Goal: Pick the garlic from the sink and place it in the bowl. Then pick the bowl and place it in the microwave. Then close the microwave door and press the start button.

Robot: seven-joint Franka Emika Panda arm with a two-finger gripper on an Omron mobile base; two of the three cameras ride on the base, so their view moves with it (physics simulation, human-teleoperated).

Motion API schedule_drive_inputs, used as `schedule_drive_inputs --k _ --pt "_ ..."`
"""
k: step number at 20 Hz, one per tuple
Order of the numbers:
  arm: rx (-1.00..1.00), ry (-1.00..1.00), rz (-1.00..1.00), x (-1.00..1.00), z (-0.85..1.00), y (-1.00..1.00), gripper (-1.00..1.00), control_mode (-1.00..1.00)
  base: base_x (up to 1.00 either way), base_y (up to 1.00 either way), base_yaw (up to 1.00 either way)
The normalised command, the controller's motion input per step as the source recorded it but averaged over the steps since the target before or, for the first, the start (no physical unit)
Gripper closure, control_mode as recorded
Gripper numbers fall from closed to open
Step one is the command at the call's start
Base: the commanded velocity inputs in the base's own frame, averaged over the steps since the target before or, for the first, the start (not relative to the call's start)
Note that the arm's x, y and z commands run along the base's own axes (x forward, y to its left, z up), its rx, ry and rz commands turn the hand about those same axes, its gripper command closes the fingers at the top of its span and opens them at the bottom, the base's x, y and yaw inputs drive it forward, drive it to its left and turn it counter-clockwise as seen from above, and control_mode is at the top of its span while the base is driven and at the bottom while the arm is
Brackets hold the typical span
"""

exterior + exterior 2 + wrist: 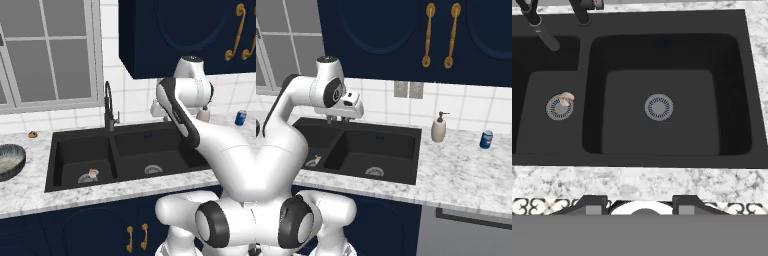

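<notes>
Inspection of the sink station. The garlic (566, 98) lies in the left basin of the black double sink (117, 150), resting on the rim of that basin's round metal drain (559, 108); it also shows there from the left base camera (92, 174). The bulb reads as a small pale lump; at this size neither a tip nor a long axis can be told, so its pointing direction stays undetermined.

The gripper (641, 204) is raised above the counter's front edge, looking down over the right basin, with the garlic well off to one side. Its fingertips (592, 202) stand apart with clear space between them, about half spread, and nothing is held. Judged placement: a high overview pose, suited to locating the bulb before a descent, which is not yet begun.

The bowl (9, 161) sits on the marble counter (30, 190) left of the sink, upright and open, well apart from the garlic, ready to receive it. A small brownish lump (33, 134) lies near the wall behind it. The faucet (109, 107) rises behind the divider and could obstruct an approach from the rear
</notes>
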Motion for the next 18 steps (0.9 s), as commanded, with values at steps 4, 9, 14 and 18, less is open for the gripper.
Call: schedule_drive_inputs --k 4,9,14,18 --pt "0.03 -0.11 0.0 -0.55 0.0 -0.01 -1.0 -1.0 0.0 0.0 0.0" --pt "-0.01 -0.22 0.03 -0.98 -0.04 0.66 -1.0 -1.0 0.0 0.0 0.0" --pt "-0.05 -0.03 0.0 -0.63 -0.21 1.0 -1.0 -1.0 0.0 0.0 0.0" --pt "-0.03 0.0 0.0 -0.14 -0.34 1.0 -1.0 -1.0 0.0 0.0 0.0"
